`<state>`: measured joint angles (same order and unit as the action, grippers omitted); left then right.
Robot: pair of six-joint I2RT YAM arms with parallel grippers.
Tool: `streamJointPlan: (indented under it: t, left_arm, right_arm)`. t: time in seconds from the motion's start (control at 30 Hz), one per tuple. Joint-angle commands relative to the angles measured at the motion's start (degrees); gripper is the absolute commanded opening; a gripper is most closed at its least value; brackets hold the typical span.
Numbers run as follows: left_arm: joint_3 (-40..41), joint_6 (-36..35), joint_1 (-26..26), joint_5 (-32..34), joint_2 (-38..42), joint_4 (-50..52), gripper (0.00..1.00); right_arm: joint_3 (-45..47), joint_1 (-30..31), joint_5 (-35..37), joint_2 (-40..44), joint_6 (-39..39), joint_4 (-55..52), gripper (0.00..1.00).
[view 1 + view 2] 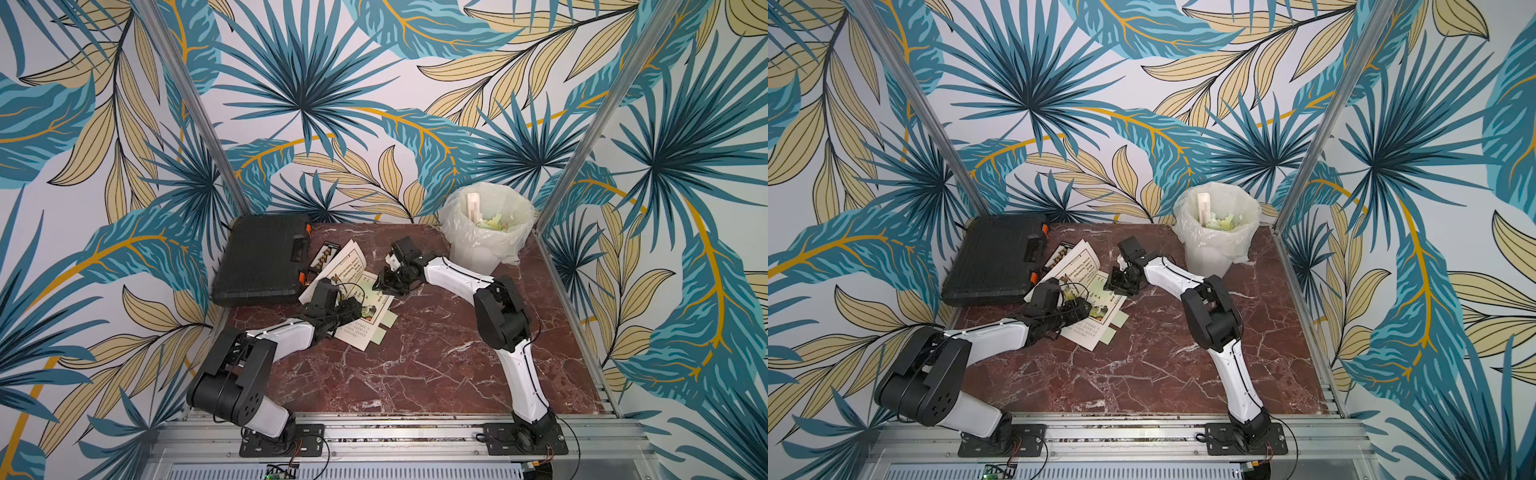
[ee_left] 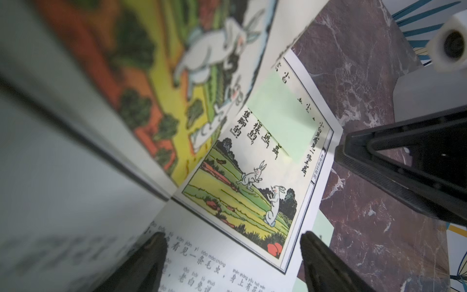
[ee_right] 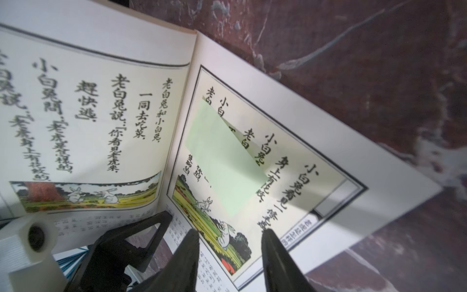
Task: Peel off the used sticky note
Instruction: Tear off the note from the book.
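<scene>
Marble table (image 1: 415, 365) in a top view carries the open book (image 1: 351, 257) between your two arms. Left wrist: your left gripper (image 2: 232, 242), jaws spread, sits over the book's page, probably to steady it. Right wrist: your right gripper (image 3: 228, 235), jaws parted and empty, faces the green sticky note (image 3: 222, 156) stuck mid-page.

Front half of worktop (image 1: 415, 374) lay bare, wide passage there. At far left, black case (image 1: 262, 257) blocked corner; bin (image 1: 486, 232) stood tall at far right. Between them, open book (image 1: 351, 259) covered worktop; left end effector (image 2: 233, 237) and right end effector (image 3: 231, 233) crowded above it, little room between.
</scene>
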<state>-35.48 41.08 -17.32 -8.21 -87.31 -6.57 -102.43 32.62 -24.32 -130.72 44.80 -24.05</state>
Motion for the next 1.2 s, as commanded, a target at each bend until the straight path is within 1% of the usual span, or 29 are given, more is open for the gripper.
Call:
streamJointPlan:
  t: [0.0, 0.1, 0.17, 0.53, 0.73, 0.83, 1.0, 1.07, 1.17]
  left_arm:
    - [1.1, 1.4, 1.0, -0.9, -1.3, -2.6, 0.87]
    - [1.4, 1.8, 1.3, -1.5, -1.8, -3.2, 0.87]
    - [1.4, 1.9, 1.3, -1.8, -2.0, -3.6, 0.87]
    - [1.6, 1.9, 1.3, -2.0, -2.0, -3.7, 0.87]
    - [1.6, 1.9, 1.5, -1.9, -2.0, -3.6, 0.87]
    - [1.4, 1.9, 1.6, -2.0, -2.1, -3.6, 0.87]
    - [1.3, 1.7, 1.6, -1.8, -2.0, -3.3, 0.87]
    - [1.4, 1.7, 1.6, -1.7, -2.1, -3.3, 0.87]
    - [1.3, 1.7, 1.7, -1.7, -2.6, -3.2, 0.87]
  right_arm:
    - [5.0, -0.4, -3.3, 0.6, 10.2, 13.7, 0.45]
    - [8.3, -0.6, -3.5, 0.8, 15.2, 20.2, 0.45]
    - [9.1, -0.6, -3.6, 0.4, 16.7, 22.0, 0.45]
    - [10.8, -0.6, -3.7, -1.6, 20.1, 26.5, 0.44]
    - [11.7, -0.6, -3.7, -1.6, 20.1, 27.2, 0.42]
    - [12.0, -0.6, -3.7, -1.7, 20.0, 27.4, 0.4]
    - [12.6, -0.5, -3.9, -2.1, 20.0, 28.2, 0.31]
    - [12.8, -0.5, -4.1, -2.3, 20.0, 28.5, 0.26]
    - [13.3, -0.6, -4.0, -1.9, 19.6, 28.6, 0.13]
